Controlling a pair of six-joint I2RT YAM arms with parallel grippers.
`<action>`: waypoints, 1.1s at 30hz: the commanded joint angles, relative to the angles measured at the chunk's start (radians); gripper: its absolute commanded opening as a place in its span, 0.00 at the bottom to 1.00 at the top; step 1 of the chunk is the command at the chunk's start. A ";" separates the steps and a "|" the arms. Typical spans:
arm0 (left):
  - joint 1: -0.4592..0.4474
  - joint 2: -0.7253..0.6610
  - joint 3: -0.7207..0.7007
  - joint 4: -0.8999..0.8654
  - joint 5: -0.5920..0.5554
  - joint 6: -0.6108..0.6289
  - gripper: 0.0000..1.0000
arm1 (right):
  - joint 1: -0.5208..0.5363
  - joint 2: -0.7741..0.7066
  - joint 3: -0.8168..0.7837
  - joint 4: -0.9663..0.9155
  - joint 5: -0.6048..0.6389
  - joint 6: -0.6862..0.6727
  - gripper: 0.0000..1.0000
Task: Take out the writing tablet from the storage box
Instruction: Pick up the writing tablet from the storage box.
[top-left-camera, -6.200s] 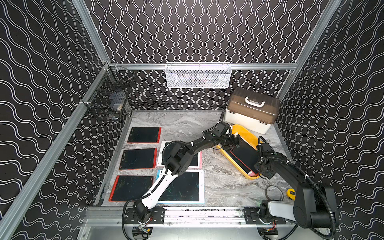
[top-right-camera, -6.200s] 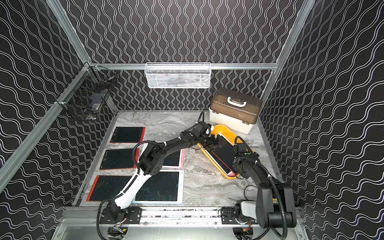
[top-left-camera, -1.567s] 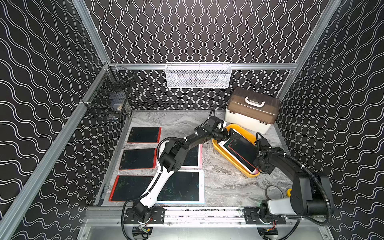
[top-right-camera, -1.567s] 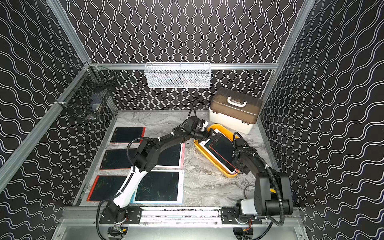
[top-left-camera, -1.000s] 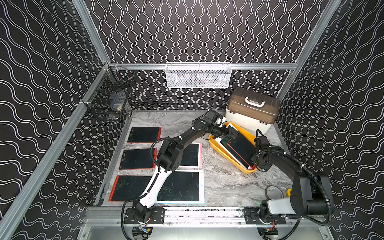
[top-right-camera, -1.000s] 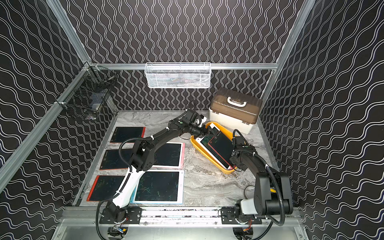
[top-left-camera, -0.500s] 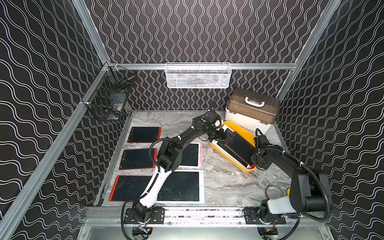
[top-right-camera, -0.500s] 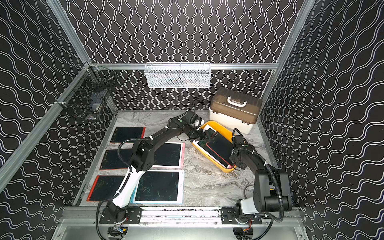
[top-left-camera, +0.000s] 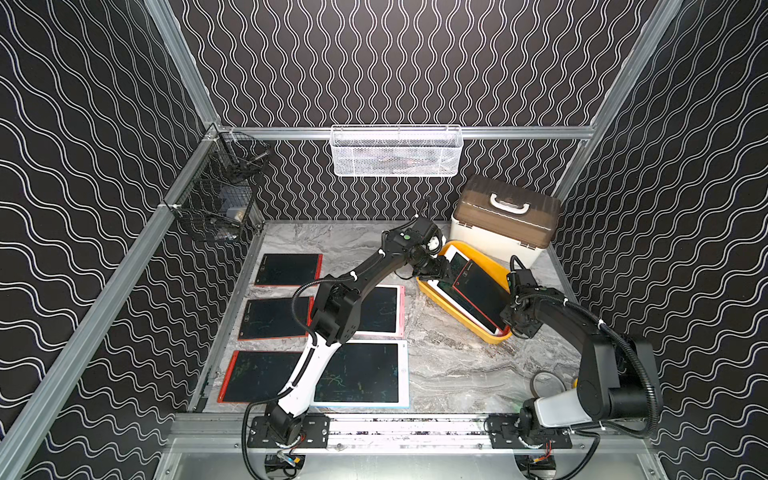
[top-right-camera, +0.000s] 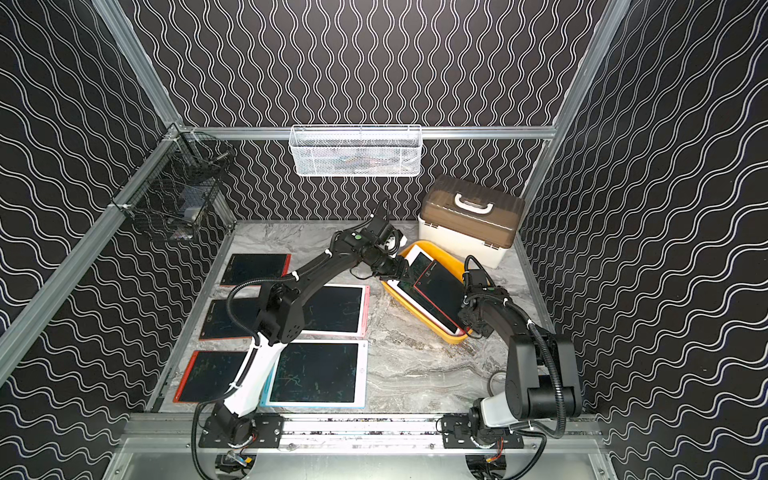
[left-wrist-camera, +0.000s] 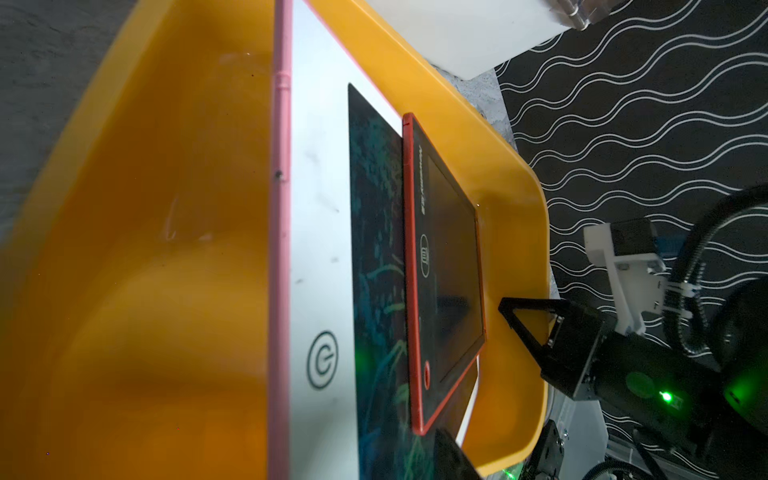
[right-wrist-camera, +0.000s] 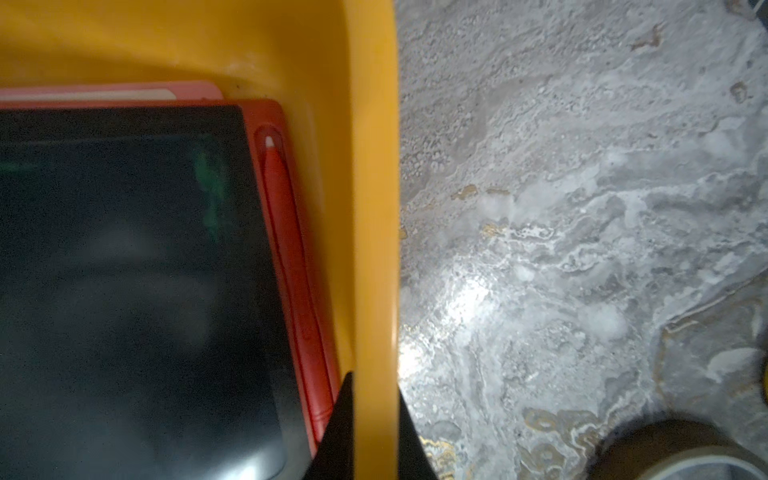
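The yellow storage box (top-left-camera: 496, 338) (top-right-camera: 451, 337) lies at an angle on the table's right side. Inside, a red-framed writing tablet (top-left-camera: 478, 291) (left-wrist-camera: 449, 270) (right-wrist-camera: 124, 270) rests on a white tablet with a pink edge (top-left-camera: 455, 254) (left-wrist-camera: 320, 249). My left gripper (top-left-camera: 444, 272) (top-right-camera: 401, 268) is at the tablets' far end. Only one dark finger (left-wrist-camera: 453, 455) shows, over the white tablet's screen by the red tablet's corner, so its state is unclear. My right gripper (top-left-camera: 509, 322) (right-wrist-camera: 374, 415) is shut on the box's near rim (right-wrist-camera: 374, 166), with one finger inside and one outside.
A cream case with a brown lid (top-left-camera: 505, 220) stands just behind the box. A white wire basket (top-left-camera: 397, 151) hangs on the back wall and a black one (top-left-camera: 220, 199) on the left wall. Several tablets (top-left-camera: 357, 378) lie flat at left. A tape roll (top-left-camera: 548, 384) lies near the right arm's base.
My left gripper has moved up and to the left at the tablets' far end. The tablets lie higher in the box. The right gripper stays on the rim.
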 joint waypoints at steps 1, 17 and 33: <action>0.019 -0.048 0.008 0.005 0.036 0.013 0.34 | 0.000 0.008 0.015 -0.012 0.058 -0.009 0.12; 0.113 -0.155 -0.138 0.196 0.222 -0.155 0.00 | -0.006 0.036 0.046 -0.016 0.182 -0.039 0.12; 0.395 -0.427 -0.285 0.190 0.243 -0.153 0.00 | -0.055 0.012 0.143 -0.073 0.205 -0.020 0.62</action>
